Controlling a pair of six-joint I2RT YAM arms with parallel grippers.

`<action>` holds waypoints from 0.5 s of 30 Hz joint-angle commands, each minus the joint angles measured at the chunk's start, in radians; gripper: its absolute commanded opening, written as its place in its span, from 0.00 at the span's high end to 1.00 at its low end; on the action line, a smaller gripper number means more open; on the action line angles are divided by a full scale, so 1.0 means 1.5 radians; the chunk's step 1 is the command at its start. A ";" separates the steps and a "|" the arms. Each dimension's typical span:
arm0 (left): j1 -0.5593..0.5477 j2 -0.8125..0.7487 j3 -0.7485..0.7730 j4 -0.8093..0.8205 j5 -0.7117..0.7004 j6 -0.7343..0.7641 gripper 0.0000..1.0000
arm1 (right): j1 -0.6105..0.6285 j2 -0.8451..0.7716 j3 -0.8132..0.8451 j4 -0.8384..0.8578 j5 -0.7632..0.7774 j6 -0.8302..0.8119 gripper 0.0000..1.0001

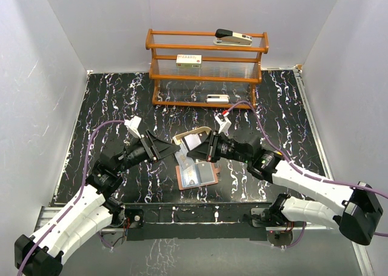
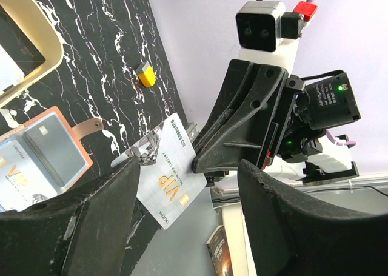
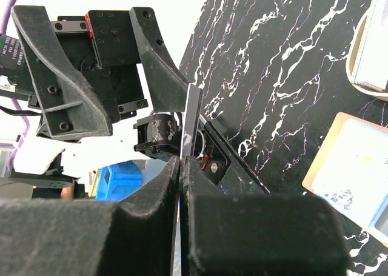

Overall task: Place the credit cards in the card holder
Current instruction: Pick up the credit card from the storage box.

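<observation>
One white plastic VIP card (image 2: 167, 179), legible only from left wrist, is pinched by right gripper (image 3: 182, 159); left gripper (image 2: 189, 167) gapes empty.

Glossy silvery plastic credit card (image 2: 167, 173), smooth reddish-brown leather card holder (image 2: 88, 128), glossy black marble-look table (image 2: 91, 45).

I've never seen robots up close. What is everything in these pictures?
card holder: one, reddish-brown, lying open near the front.
tucked cards: at least two, grey and white, inside the card holder.
held card: one, white-silver, marked VIP, lifted, centre.
tray: one, tan, behind the card holder.
rack: one, wooden, at the back.
stapler: one, black and white, on the rack's top.
boxes: two, white, on the rack's middle and bottom shelves.
table: one, black marbled.
left tool: one, black, open, facing the held card.
right tool: one, black, shut on the held card.
</observation>
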 commanded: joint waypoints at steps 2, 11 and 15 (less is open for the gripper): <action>-0.003 -0.005 0.006 0.006 0.016 -0.010 0.36 | 0.004 -0.043 0.011 0.024 0.039 0.005 1.00; -0.003 -0.009 -0.011 0.044 0.024 -0.056 0.34 | 0.004 -0.079 0.033 -0.034 0.113 -0.027 1.00; -0.002 -0.007 -0.026 0.071 0.029 -0.070 0.36 | 0.004 -0.081 0.028 -0.007 0.103 -0.012 1.00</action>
